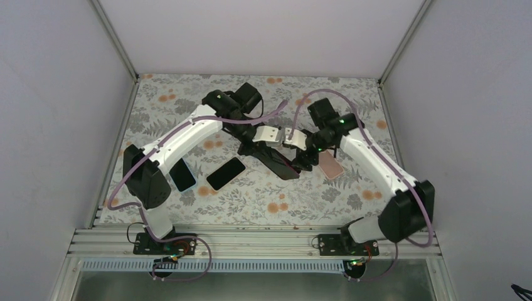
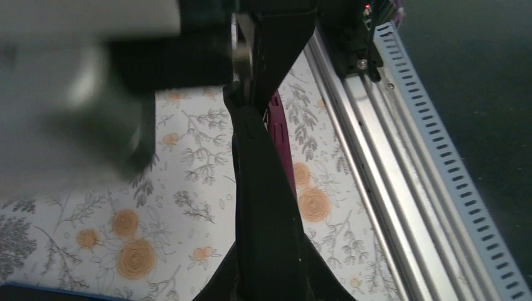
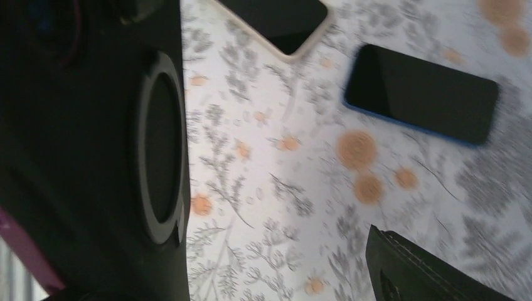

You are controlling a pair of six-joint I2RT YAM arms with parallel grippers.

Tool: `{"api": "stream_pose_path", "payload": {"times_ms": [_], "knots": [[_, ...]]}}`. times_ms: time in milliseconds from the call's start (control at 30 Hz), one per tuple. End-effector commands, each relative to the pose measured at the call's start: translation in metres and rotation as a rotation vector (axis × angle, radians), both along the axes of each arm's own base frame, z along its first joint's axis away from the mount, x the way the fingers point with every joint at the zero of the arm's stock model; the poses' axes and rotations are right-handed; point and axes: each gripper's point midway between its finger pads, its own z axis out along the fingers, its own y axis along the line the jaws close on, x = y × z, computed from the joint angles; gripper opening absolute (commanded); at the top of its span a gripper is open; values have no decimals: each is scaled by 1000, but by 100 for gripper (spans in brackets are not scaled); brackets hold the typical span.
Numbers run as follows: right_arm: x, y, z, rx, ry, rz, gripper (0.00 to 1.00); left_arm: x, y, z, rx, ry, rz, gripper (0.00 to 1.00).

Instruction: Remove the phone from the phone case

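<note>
A black phone case [image 1: 276,160] hangs tilted over the middle of the table, and my left gripper [image 1: 271,135] is shut on its upper end. In the left wrist view the case [image 2: 266,188] runs edge-on out of my gripper [image 2: 270,257]. A dark maroon strip [image 2: 281,135] lies along its far side. I cannot tell whether that strip is the phone. The right gripper [image 1: 295,139] faces the left one, close to the case. In the right wrist view its jaws [image 3: 276,263] stand wide open, with one finger [image 3: 401,269] showing. The case's ringed back [image 3: 94,157] fills the left.
A pink phone-sized slab [image 1: 330,166] lies on the floral cloth [image 1: 251,200] under the right arm. Two dark phones lie left of centre, one blue-edged [image 1: 226,173] and one in a pale case [image 1: 182,175]. The grey rail [image 1: 251,241] runs along the near edge.
</note>
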Motion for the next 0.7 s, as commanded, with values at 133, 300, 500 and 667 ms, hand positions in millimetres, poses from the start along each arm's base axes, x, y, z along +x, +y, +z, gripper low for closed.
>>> {"api": "stream_pose_path", "payload": {"times_ms": [133,300,500,667], "knots": [[-65,101,76,465,177,451,75,5,-56,84,-378,-104,-78,2],[-46,86,109,562,173,397,36,29,-64,69,-374,-176,26,2],[-1,52,111,502,128,186,4,72,-52,74,-344,-439,215,50],[37,11,95,480,175,-32,4,105,-21,102,-344,-624,422,100]]}}
